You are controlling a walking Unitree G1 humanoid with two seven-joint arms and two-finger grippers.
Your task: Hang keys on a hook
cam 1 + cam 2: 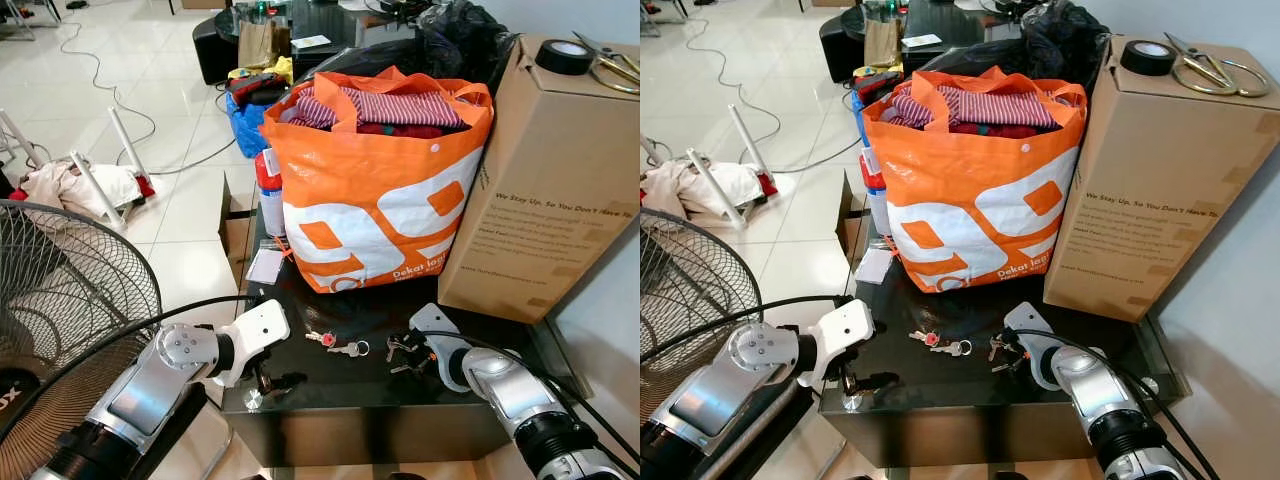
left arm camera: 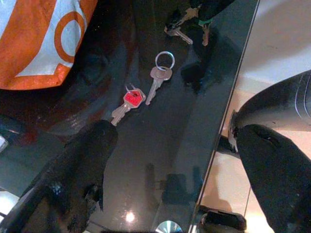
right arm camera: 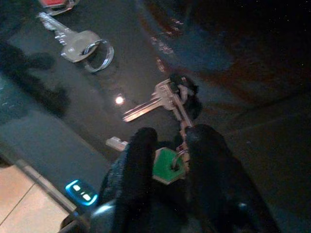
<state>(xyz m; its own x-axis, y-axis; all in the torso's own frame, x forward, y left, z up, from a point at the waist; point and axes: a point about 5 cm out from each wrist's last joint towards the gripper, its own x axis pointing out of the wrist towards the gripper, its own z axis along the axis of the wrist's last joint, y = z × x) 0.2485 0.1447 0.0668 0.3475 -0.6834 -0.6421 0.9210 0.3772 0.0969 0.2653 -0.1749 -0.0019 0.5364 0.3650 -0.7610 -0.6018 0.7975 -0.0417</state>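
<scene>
Nearest: left hand (image 1: pixel 268 378), fingers apart, hovering at the front edge of the dark glass counter (image 1: pixel 330 400). Right hand (image 3: pixel 167 155), fingers pinched together on the green-tagged key bunch (image 3: pixel 170 111), low on the counter.

Middle: loose pair of keys, one red-tagged (image 2: pixel 127 103), one with a plain split ring (image 2: pixel 158 77), flat on the glass between the two hands.

Handling, judged: light, rigid metal, slippery on glass; the bunch will dangle and swing. Best hold is at the tag or ring, leaving the ring free for a hook.

Beyond: orange bag (image 1: pixel 380 190), cardboard box (image 1: pixel 550 180).
</scene>
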